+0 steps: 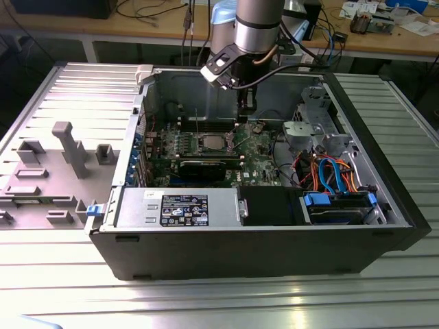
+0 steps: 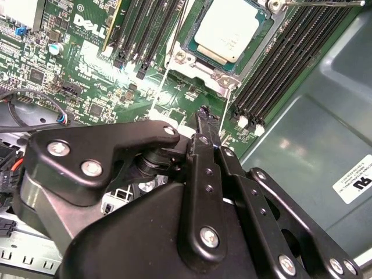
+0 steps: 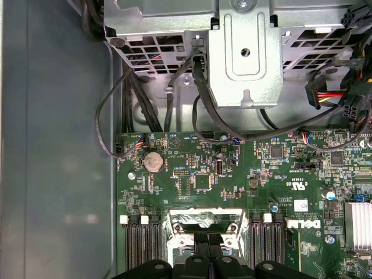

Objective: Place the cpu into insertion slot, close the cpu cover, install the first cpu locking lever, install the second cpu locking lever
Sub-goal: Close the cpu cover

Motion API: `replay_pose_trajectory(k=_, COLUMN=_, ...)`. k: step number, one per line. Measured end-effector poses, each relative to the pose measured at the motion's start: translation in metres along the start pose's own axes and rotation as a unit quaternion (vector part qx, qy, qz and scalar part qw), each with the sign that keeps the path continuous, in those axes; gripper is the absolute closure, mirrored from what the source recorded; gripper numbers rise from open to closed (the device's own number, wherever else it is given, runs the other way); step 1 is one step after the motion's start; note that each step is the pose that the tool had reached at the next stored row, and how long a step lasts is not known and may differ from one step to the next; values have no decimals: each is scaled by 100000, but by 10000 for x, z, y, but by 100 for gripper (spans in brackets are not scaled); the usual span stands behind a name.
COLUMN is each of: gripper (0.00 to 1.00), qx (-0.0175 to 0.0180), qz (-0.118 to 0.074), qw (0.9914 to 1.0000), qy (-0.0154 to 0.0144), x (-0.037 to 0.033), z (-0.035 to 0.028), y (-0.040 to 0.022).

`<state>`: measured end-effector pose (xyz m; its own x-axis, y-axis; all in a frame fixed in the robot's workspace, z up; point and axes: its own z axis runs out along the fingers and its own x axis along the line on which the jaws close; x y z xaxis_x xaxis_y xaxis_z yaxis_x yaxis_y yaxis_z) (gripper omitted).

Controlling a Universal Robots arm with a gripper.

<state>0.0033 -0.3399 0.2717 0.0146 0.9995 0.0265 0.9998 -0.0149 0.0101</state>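
Here, a ribbed metal counter carries an open computer case lying on its side. Grey plastic fixtures stand on the exterior view's left, and a wooden bench strewn with cables runs behind. Inside the case a green motherboard covers the floor. A power supply sits along the near wall, a drive bay with blue parts fills the near corner on the exterior view's right, and orange and blue cables loop just behind it. The cpu rests in the insertion slot on the board, its silver top uncovered, and the cpu cover stands open at the slot's edge. A thin wire lever runs past one corner of the slot, and black memory slots flank it on both sides. The arm reaches down into the case, and the gripper hangs over the board just beside the slot, apart from the cpu, its fingers drawn together on themselves. Beside the board's edge a strip of bare case floor lies open up to the wall, while a metal cage trailing black cables crowds the board's other edge.
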Motion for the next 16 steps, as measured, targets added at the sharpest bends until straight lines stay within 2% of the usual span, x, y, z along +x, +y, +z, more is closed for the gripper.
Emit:
replay_pose_trajectory(k=6, gripper=89, qx=0, qz=-4, qw=100000, qy=1, x=0, z=0, y=13)
replay_pose_trajectory(k=16, gripper=89, qx=4, qz=0, qw=100000, qy=2, x=1, z=5, y=94)
